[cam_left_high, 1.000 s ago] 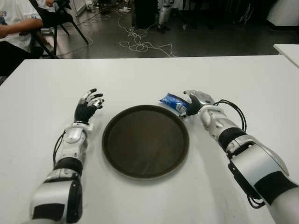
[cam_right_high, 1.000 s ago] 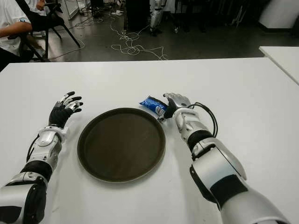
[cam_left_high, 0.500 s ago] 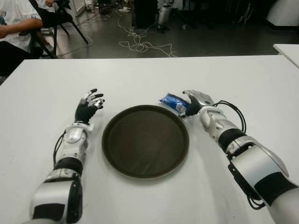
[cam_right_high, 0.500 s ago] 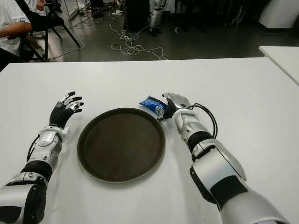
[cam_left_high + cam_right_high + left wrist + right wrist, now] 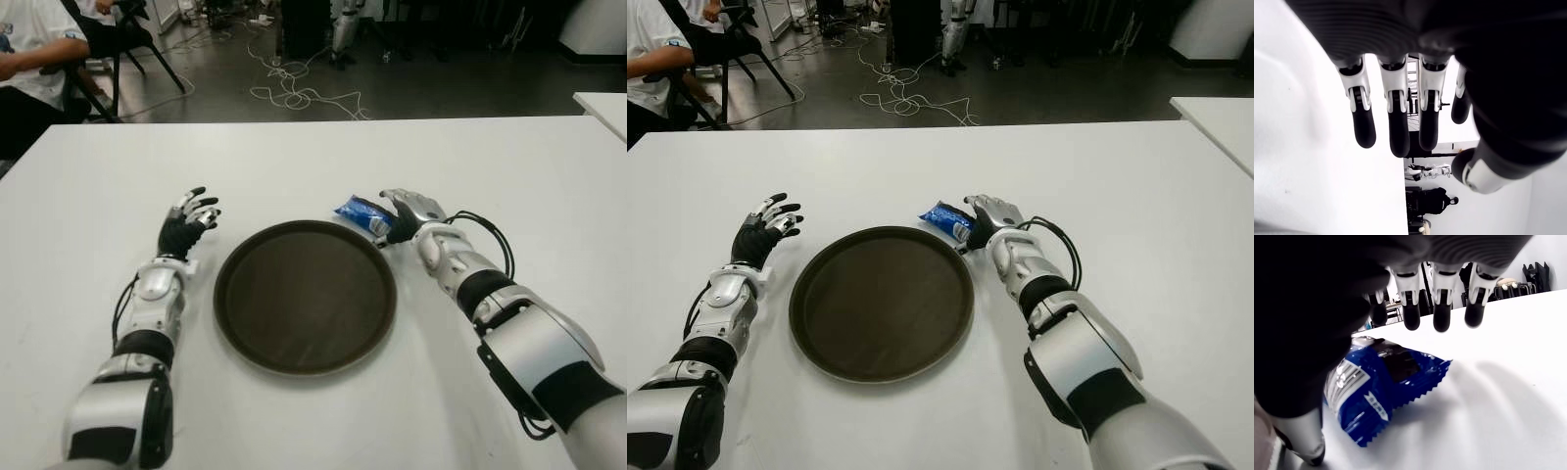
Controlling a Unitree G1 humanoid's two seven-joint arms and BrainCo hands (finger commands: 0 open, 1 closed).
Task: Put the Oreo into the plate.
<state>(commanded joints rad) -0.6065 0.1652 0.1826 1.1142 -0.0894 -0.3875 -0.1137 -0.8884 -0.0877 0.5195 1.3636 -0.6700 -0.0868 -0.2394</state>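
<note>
A blue Oreo packet (image 5: 361, 214) lies on the white table (image 5: 294, 157), just beyond the far right rim of the round dark brown plate (image 5: 294, 304). My right hand (image 5: 404, 213) hovers at the packet's right end. In the right wrist view its fingers (image 5: 1442, 318) stretch out above the packet (image 5: 1376, 382) and the thumb sits beside it, with nothing gripped. My left hand (image 5: 186, 223) shows left of the plate, its fingers (image 5: 1398, 132) spread and holding nothing. The plate has nothing on it.
A second white table (image 5: 605, 106) juts in at the far right. Beyond the table's far edge are a seated person (image 5: 29, 59), chairs and loose cables (image 5: 294, 93) on the dark floor.
My right hand has crept slightly left, closer over the packet. The packet, the plate and the left hand have not moved.
</note>
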